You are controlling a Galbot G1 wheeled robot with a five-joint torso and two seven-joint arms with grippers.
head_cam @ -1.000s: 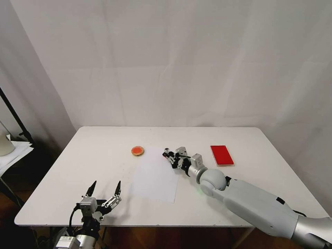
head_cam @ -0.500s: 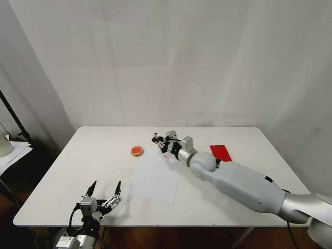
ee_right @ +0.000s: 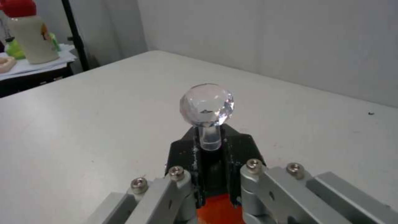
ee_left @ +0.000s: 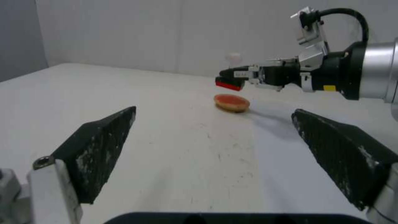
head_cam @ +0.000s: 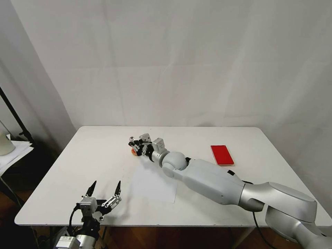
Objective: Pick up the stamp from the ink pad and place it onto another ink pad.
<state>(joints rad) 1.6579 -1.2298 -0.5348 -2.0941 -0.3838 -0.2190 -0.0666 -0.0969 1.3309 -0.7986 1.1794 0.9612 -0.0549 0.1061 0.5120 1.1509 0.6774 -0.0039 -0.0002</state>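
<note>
Stamp (ee_left: 230, 81) in the closed right gripper (head_cam: 135, 144) has swept left from over the paper sheet (head_cam: 154, 181) to hover just above the round ink pad (ee_left: 232, 102), far from the red ink pad (head_cam: 221, 154); placement looks imminent, while the left gripper (head_cam: 103, 190) idles open near the tabletop's (head_cam: 103, 152) front edge.

My head camera looks forward and down over the whole bench (head_cam: 86, 166). My left wrist camera sits low by the near edge, facing across it toward my right hand (ee_left: 232, 81). My right wrist camera looks closely along that hand's fingers (ee_right: 182, 157).
</note>
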